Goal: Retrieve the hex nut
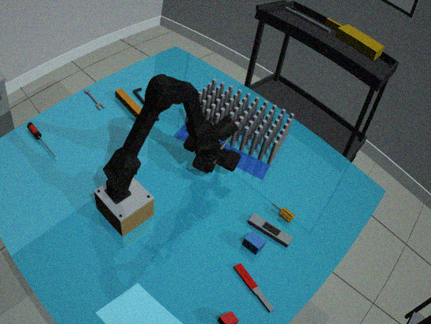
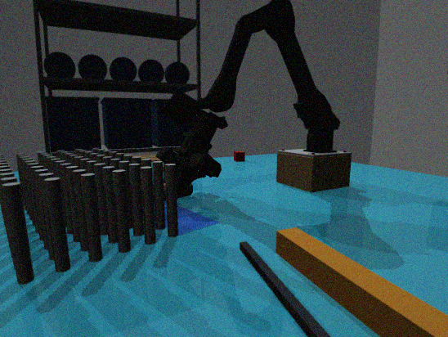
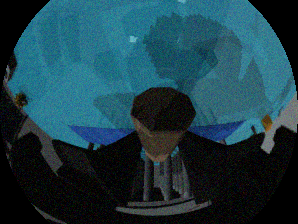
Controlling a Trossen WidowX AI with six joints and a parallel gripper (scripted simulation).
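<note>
The grey metal spacers (image 1: pixel 273 152) (image 2: pixel 122 213) (image 3: pixel 148 180) stand upright in rows. The blue taped strip (image 1: pixel 256 168) (image 2: pixel 193 221) (image 3: pixel 102 135) lies along their front. My gripper (image 1: pixel 221 149) (image 3: pixel 158 132) is shut on a brown-handled tool (image 3: pixel 163 111), whose thick faceted handle end faces the wrist camera. The gripper is above the strip, at the front edge of the field. In the exterior view the front spacers partly hide it. The tool's far end is hidden, and I cannot tell whether it touches a spacer. The hex nut is not visible in any view.
An orange bar (image 1: pixel 128 103) (image 2: pixel 351 275) and a black L-shaped key (image 1: pixel 137 92) (image 2: pixel 279 286) lie left of the field. A wrench (image 1: pixel 94 99) and a red screwdriver (image 1: pixel 34 130) lie farther left. A yellow screwdriver (image 1: pixel 286 214), grey tool (image 1: pixel 261 222) and blue block (image 1: pixel 254 241) are nearer the front right.
</note>
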